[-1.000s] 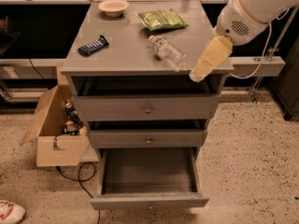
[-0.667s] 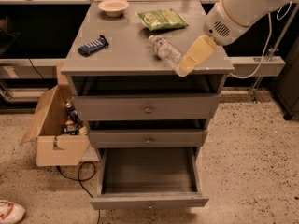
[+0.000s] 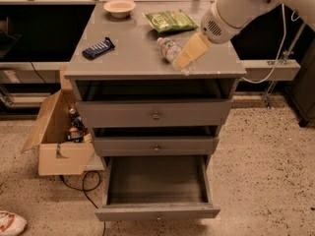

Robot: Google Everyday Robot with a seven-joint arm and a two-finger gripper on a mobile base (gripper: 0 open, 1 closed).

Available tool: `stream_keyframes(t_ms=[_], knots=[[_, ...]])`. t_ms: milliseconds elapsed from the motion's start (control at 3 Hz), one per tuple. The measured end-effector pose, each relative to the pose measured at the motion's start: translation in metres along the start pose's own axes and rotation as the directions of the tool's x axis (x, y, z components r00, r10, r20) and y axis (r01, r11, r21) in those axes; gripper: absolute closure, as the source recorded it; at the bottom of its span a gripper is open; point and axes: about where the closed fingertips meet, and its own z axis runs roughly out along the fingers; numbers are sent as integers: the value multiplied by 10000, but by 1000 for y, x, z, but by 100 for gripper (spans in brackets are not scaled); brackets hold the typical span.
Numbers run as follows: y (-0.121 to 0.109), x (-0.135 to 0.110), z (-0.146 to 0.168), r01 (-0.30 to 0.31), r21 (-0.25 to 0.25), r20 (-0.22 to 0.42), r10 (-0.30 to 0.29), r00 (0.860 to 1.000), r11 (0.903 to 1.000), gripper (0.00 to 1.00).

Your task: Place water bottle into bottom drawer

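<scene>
Nearest me, the bottom drawer [image 3: 156, 213] is pulled well out and I see nothing in it, so the place for the bottle is ready. Above it the two shallower drawers [image 3: 155, 115] are shut. A cardboard box [image 3: 58, 146] sits on the floor to the left.

Up on the cabinet top [image 3: 128, 58], toward the right, the water bottle [image 3: 168, 47] lies on its side. It is not in the drawer and, as far as I can judge, not yet lifted. The gripper [image 3: 181, 62] is down at the bottle's near end, touching or just over it. I cannot tell whether it is open or has hold of the bottle. A dark snack bar [image 3: 98, 48] lies to the left, and farther back are the green chip bag [image 3: 170, 20] and a bowl [image 3: 120, 7].

So what is left is the grasp, unless it is already made, the lift and the carry down into the open drawer.
</scene>
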Motion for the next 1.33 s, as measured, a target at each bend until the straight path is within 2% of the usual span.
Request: stream_keyframes(t_ms=[667, 1333], knots=[[-19, -8, 33, -659, -215, 64, 660, 9978, 9976, 0], [-35, -18, 65, -943, 7, 316, 942, 9951, 9955, 0]])
